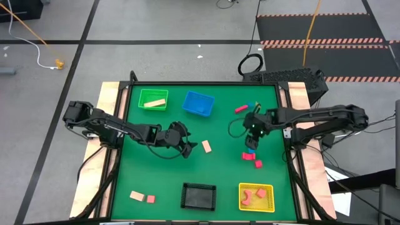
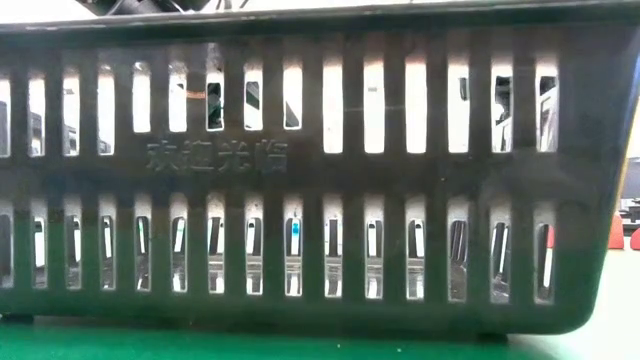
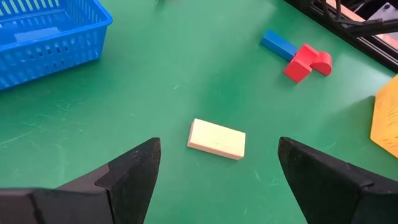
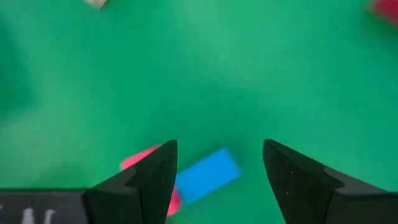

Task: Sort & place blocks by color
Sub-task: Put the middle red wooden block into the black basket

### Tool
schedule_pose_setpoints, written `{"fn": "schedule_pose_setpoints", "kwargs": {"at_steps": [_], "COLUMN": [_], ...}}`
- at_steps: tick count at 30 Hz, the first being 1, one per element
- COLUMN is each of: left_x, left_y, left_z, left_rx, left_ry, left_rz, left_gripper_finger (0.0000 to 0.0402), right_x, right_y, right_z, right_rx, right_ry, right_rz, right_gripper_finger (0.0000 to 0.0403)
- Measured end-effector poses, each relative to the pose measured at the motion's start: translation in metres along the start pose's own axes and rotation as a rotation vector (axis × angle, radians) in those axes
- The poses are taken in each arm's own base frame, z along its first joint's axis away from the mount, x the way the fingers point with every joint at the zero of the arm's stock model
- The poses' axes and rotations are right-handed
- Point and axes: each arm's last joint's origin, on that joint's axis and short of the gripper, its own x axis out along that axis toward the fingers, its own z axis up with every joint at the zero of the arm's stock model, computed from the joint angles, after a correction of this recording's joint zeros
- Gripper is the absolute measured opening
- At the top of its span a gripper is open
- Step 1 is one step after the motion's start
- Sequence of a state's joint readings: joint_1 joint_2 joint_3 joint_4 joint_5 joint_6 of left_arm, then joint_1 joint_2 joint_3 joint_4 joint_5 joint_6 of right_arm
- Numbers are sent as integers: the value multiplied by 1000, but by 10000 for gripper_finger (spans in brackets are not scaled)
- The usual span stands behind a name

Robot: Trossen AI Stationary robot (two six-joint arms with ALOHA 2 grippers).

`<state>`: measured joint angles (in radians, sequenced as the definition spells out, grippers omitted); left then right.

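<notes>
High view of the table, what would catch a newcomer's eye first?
Four mesh baskets ring the green table, with a tan wooden block lying in the green basket at the far side. The left gripper hangs open over a tan rectangular block, while the right gripper hovers above a blue bar block.

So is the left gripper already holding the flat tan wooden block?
No, the left gripper is open, and the tan wooden block lies untouched on the green table.

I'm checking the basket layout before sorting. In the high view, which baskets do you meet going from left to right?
Green basket with a tan block in it → black basket → blue basket → yellow basket holding pink-red blocks. The black and blue baskets nearly line up, so their order is close.
</notes>
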<state>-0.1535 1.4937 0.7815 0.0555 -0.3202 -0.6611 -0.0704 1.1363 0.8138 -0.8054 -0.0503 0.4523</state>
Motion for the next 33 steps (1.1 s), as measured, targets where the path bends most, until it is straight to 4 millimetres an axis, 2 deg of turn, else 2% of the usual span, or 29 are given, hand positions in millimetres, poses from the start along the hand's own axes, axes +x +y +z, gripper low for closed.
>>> {"fn": "schedule_pose_setpoints", "kwargs": {"at_steps": [8, 18, 25, 33], "left_x": [-1, -1, -1, -1], "left_y": [-1, -2, -3, -3], "left_z": [-1, 0, -1, -2], "left_rx": [1, -20, -19, -24], "left_ry": [1, -3, -2, -1], "left_rz": [-5, -9, -13, -14], "left_gripper_finger": [326, 326, 326, 326], "right_x": [33, 44, 50, 66], "right_y": [20, 40, 42, 38], "right_z": [-30, -41, -51, -63], "right_rx": [-98, -237, -360, -377], "right_ry": [118, -4, -53, -110], "right_rz": [89, 156, 83, 133], "right_gripper_finger": [226, 226, 226, 226]}}
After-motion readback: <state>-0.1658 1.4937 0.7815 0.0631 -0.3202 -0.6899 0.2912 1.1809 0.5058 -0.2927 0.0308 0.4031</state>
